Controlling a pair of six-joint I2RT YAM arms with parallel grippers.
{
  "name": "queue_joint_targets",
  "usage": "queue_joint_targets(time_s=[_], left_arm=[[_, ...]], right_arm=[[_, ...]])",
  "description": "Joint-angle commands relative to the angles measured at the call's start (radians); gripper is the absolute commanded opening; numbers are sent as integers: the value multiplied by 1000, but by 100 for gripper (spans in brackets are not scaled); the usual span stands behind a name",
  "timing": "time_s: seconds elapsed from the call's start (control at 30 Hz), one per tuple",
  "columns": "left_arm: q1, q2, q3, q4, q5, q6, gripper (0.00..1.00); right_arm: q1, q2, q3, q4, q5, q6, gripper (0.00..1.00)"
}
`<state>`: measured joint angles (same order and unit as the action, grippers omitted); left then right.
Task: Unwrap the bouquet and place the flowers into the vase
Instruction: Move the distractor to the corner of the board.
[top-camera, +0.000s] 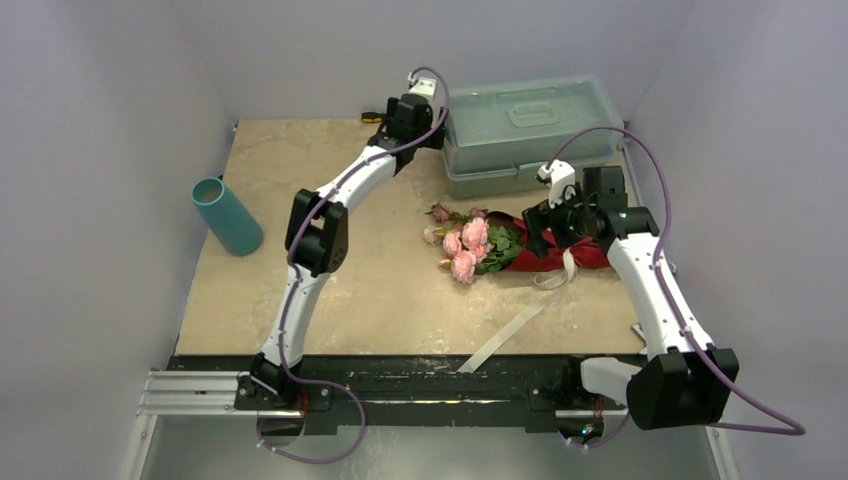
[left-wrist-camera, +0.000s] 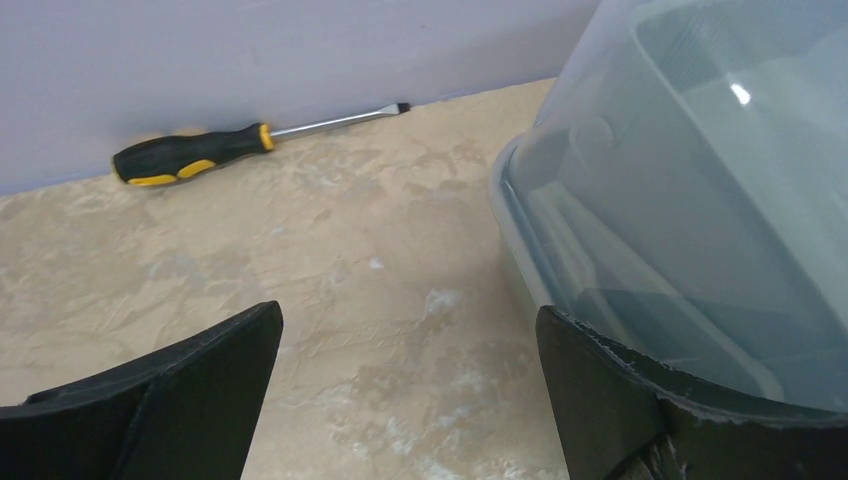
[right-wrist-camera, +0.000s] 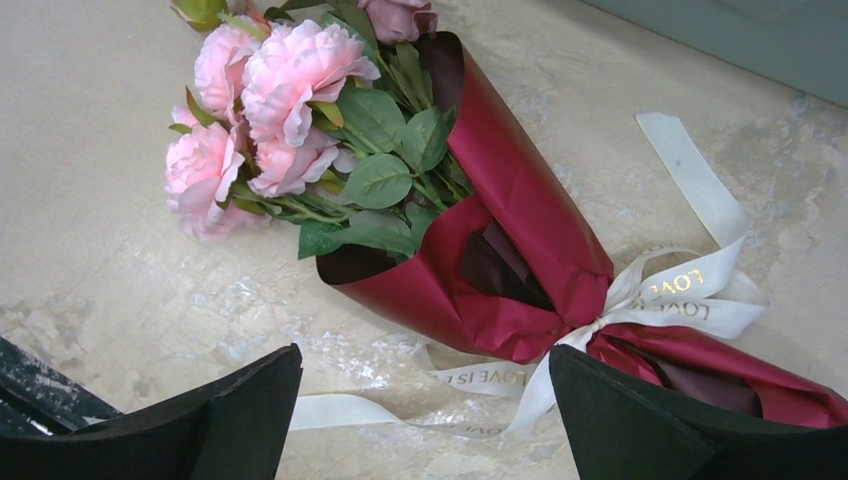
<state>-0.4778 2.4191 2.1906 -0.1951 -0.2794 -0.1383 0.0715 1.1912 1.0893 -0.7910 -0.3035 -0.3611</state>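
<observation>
The bouquet (top-camera: 515, 250) lies on its side right of the table's centre. Its maroon paper cone (right-wrist-camera: 520, 210) is tied with a cream ribbon bow (right-wrist-camera: 680, 295). The flowers (right-wrist-camera: 280, 100), pink roses with green leaves, stick out of the cone to the left. My right gripper (right-wrist-camera: 425, 365) hangs open just above the tied neck (top-camera: 548, 238), with nothing between its fingers. The teal vase (top-camera: 227, 216) sits at the far left of the table. My left gripper (left-wrist-camera: 410, 330) is open and empty over bare table at the back (top-camera: 392, 122), far from both bouquet and vase.
A pale green translucent toolbox (top-camera: 530, 125) fills the back right, and its side (left-wrist-camera: 700, 200) is close by my left gripper's right finger. A black-and-yellow screwdriver (left-wrist-camera: 200, 152) lies along the back wall. A loose ribbon tail (top-camera: 510, 335) trails toward the near edge.
</observation>
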Motion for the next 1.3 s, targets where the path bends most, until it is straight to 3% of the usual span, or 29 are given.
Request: queue_joint_targets(time_s=[0.0,0.13,0.2,0.43,0.53,0.6,0.73,0.93,1.27], left_arm=[[-43,59,102,101,86,-33,100],[-29,32,124,82,53,-27,100],[10,-33,96,57,109,-69,100],[171,-340,-109,-49,236,-43,100],[277,-450,-189,-134,376,-85,100],[332,-539,-285,-131,475,-90,100],[391,-700,-459,-130,520,-88,100],[442,-812,-573,-164,539,-111,100],[463,-871,-628,-167,562,-122,100]], right_arm=[[0,18,7,79,-38,-12,98],[22,79,50,109,-76,-1,98],[47,100,71,145,-88,23,98],[166,186,142,306,-137,173,98],[245,245,189,379,-120,228,98],[300,298,236,417,-100,270,98],[397,407,329,499,-48,343,98],[504,567,479,581,31,416,98],[511,774,647,636,78,427,98]])
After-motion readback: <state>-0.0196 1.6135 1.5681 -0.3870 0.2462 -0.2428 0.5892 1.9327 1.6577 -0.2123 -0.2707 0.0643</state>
